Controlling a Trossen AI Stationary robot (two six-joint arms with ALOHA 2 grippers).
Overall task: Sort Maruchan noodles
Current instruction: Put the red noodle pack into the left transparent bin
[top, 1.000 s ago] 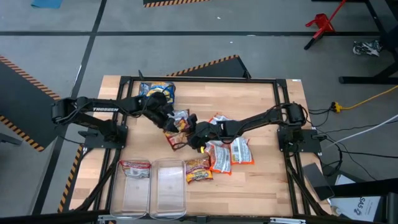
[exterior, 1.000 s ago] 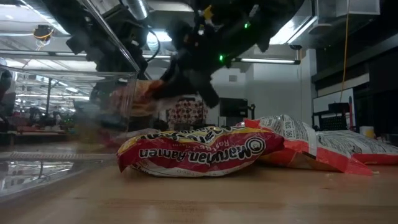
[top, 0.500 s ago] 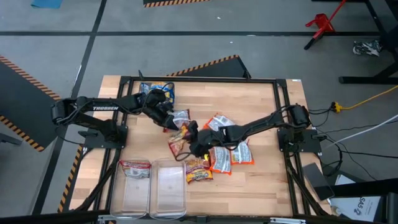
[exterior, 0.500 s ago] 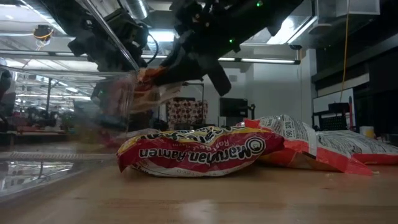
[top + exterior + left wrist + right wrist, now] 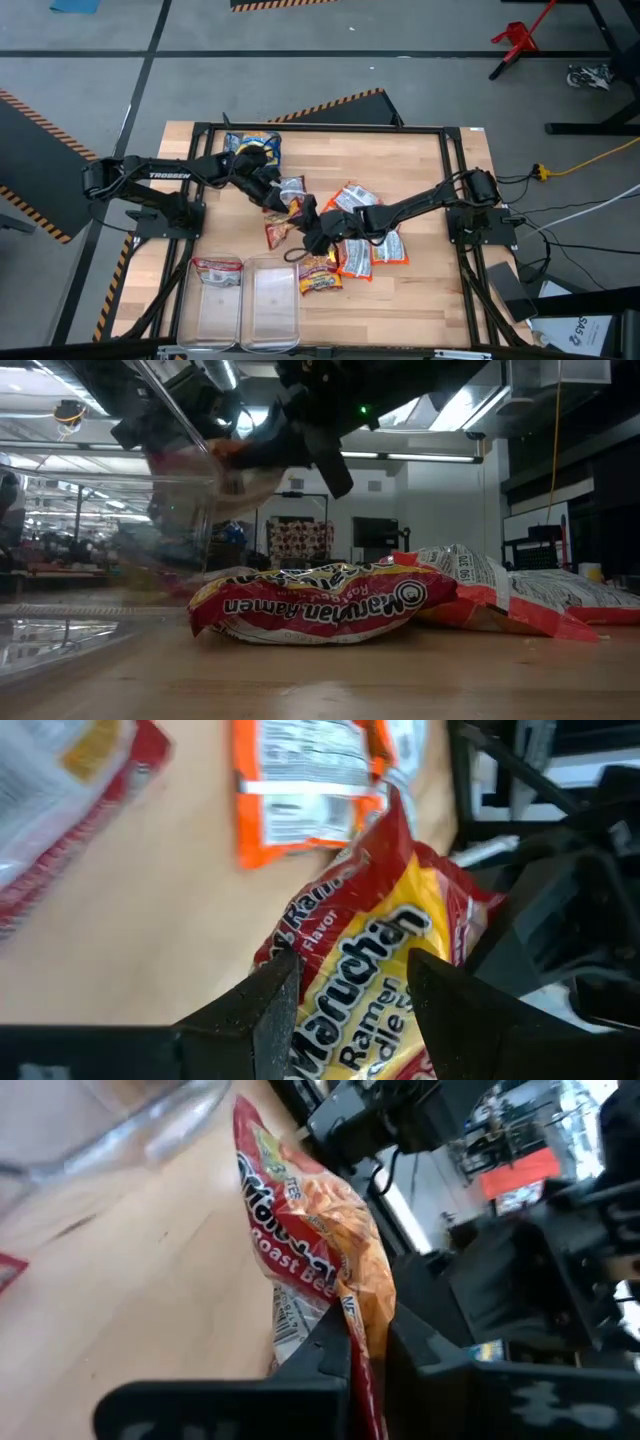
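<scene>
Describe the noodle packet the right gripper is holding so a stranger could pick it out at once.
Start at the wooden table and find its middle, where the two dark arms meet. There the right gripper is shut on a red-and-yellow roast beef packet, just above the clear bins at the near edge. Unlike the packets nearby that lie flat on the wood, it is pinched by one edge and lifted.

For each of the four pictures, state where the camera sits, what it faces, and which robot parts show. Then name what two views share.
High view: overhead, straight down on the table; both arms, clear bins.
Low view: tabletop height, level across; a Maruchan Ramen packet lies nearest, arms above.
Left wrist view: past the left gripper, open, at a red-and-yellow packet.
Right wrist view: past the right gripper, shut on a roast beef packet.
Shared: the high and right wrist views both show the right gripper's packet.
</scene>
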